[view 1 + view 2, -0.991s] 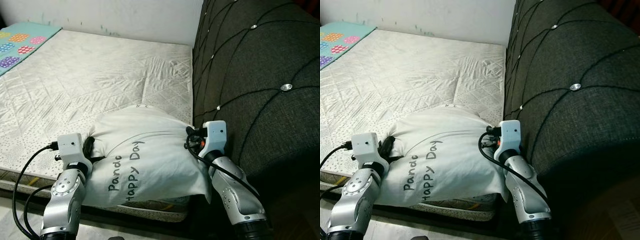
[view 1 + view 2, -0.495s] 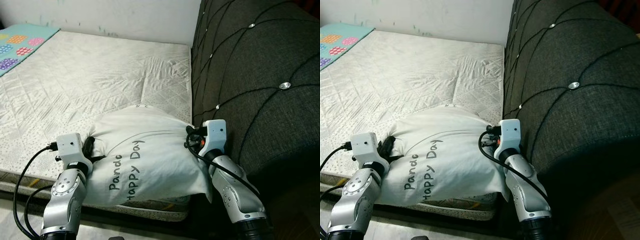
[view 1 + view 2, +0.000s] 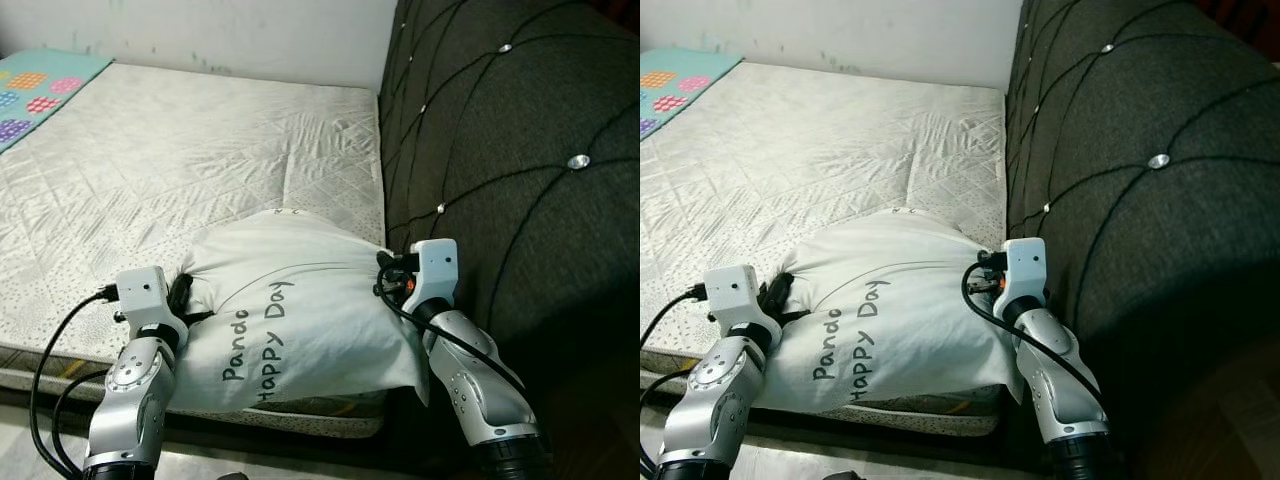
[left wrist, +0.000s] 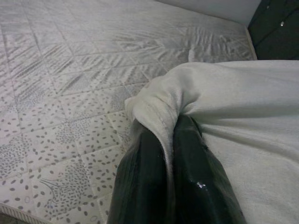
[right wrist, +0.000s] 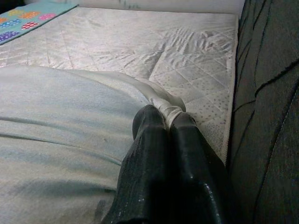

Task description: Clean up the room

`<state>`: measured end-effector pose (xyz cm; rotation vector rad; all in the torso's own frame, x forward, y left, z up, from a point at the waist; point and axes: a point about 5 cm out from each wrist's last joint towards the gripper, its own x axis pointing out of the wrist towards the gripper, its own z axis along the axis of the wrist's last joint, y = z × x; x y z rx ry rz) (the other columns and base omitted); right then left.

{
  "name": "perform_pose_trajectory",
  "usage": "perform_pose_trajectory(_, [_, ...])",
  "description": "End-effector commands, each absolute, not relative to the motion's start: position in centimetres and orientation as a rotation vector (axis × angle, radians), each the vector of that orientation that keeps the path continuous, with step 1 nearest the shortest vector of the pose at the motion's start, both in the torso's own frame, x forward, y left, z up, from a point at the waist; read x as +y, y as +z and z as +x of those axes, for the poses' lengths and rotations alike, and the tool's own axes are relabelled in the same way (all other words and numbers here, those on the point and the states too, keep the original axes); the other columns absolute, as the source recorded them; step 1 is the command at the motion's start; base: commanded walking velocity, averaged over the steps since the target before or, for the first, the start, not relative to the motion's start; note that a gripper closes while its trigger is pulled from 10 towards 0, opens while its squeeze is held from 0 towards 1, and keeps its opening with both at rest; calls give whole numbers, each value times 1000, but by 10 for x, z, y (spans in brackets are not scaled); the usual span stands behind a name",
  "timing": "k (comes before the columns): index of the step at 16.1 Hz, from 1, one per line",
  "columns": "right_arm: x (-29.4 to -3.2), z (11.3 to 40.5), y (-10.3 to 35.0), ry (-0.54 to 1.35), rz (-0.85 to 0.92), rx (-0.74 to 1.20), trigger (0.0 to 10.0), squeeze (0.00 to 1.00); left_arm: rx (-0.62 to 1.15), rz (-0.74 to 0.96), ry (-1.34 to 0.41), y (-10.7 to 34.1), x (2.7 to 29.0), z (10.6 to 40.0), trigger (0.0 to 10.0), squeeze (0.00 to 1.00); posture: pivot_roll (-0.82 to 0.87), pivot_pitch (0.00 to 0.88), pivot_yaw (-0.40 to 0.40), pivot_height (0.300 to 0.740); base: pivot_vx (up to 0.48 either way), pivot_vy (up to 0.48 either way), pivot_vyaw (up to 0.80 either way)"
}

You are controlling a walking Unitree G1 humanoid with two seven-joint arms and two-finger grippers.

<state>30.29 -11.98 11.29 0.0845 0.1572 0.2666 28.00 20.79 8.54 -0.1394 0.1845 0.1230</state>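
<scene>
A white pillow (image 3: pixel 290 310) printed "Panda Happy Day" is held up at the near corner of the bare mattress (image 3: pixel 180 150), beside the dark headboard. My left gripper (image 3: pixel 180 296) is shut on the pillow's left corner; the left wrist view has cloth bunched between its black fingers (image 4: pixel 145 172). At the opposite side, hard against the headboard, my right gripper (image 3: pixel 385 272) is shut on the pillow's right corner, where a twist of white fabric (image 5: pixel 168 109) is pinched between the fingers (image 5: pixel 154 140).
A tall dark grey tufted headboard (image 3: pixel 500 130) rises along the right side, close to my right arm. A teal patterned blanket (image 3: pixel 40 85) lies at the far left of the mattress. The mattress's near edge (image 3: pixel 300 420) runs just under the pillow.
The pillow and both grippers keep their hold and place. The picture has shifted only slightly, from a small camera move.
</scene>
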Motion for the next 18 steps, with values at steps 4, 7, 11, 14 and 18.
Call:
perform_pose_trajectory(4, [-153,310,138,133,62,37,10000,0,95,-115,226,103,231,281,10000,0,-115,0,-15,740,0,480,0])
perform_pose_trajectory(7, [-153,310,138,133,63,37,10000,0,97,-113,229,103,232,282,10000,0,-116,0,-14,740,0,480,0])
perform_pose_trajectory(11, [-153,310,137,134,63,36,10000,0,96,-110,232,103,233,281,10000,0,-114,0,-15,740,0,480,0])
perform_pose_trajectory(14, [-153,310,137,137,61,37,10000,0,95,-109,235,103,234,281,10000,0,-113,0,-15,740,0,480,0])
perform_pose_trajectory(18, [-153,311,137,138,59,37,10000,0,90,-89,231,104,234,282,10000,0,-114,0,-15,740,0,350,0])
